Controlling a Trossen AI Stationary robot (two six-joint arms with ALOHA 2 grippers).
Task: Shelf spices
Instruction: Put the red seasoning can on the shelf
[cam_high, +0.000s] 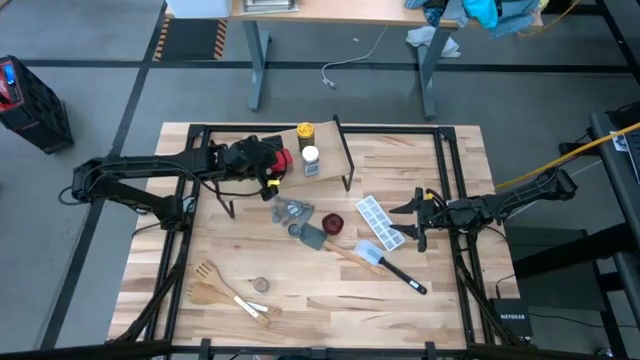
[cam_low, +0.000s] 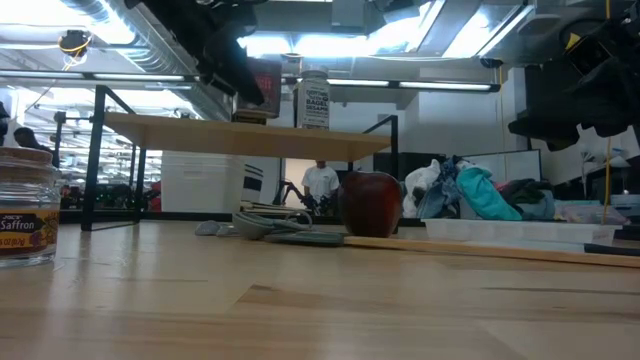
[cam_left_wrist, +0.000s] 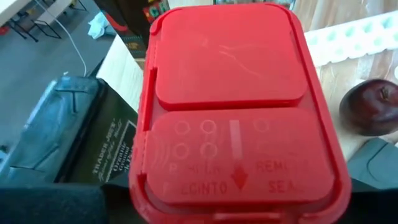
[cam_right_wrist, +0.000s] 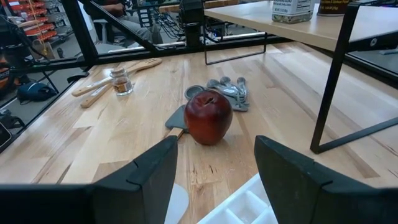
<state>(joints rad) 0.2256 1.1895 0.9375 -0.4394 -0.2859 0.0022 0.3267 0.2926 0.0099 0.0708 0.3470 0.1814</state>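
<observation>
1. From above, you see the left gripper (cam_high: 272, 165) at the shelf (cam_high: 335, 150), its fingers closed on the red square tin (cam_high: 283, 160); the yellow-capped jar (cam_high: 305, 131), white-capped jar (cam_high: 310, 155) and dark grey square tin (cam_high: 311, 169) sit on the plank. The right gripper (cam_high: 408, 224) waits, jaws parted, beside the ice tray (cam_high: 380, 222).
2. At table height, the tiny grey-brown jar (cam_low: 25, 208) is cut off at the frame's edge; the arm hides much of the red tin.
3. Your left wrist camera is filled by the tin's lid (cam_left_wrist: 230, 106); the finger tips show at the bottom corners.
4. Your right wrist camera shows fingers (cam_right_wrist: 152, 171) spread, empty, facing the round dark-red apple (cam_right_wrist: 208, 117).
</observation>
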